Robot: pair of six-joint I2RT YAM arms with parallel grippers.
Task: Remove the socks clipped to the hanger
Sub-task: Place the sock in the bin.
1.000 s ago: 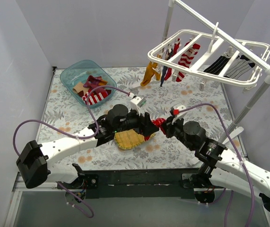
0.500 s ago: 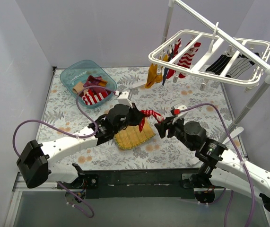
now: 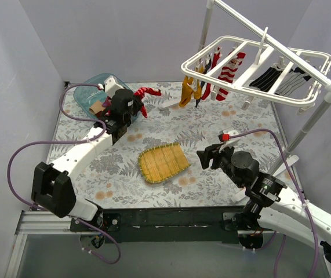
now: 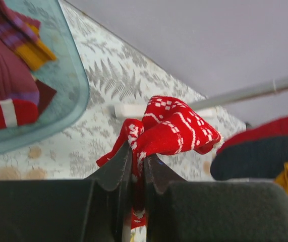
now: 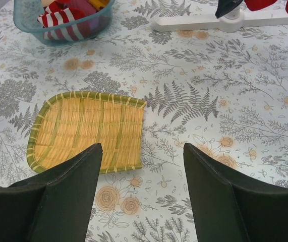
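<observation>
Moved: left arm has swung away from the yellow woven mat (image 3: 162, 163) to the clear teal plastic bin (image 3: 87, 87), sock in tow!
Left gripper (image 4: 136, 160): pinched tight on a red sock with white knit pattern (image 4: 176, 126), dangling just beside the bin's rim, not yet over it.
Right gripper (image 5: 141, 148): jaws wide apart, empty, hovering above the tablecloth just right of the mat.
Bin: several socks already inside.
Hanger: white plastic grid hanger (image 3: 304, 99) holds a mustard sock (image 3: 185, 91), red-and-white striped socks (image 3: 229, 68) and black socks (image 3: 268, 78). Plenty left, I'd judge.
</observation>
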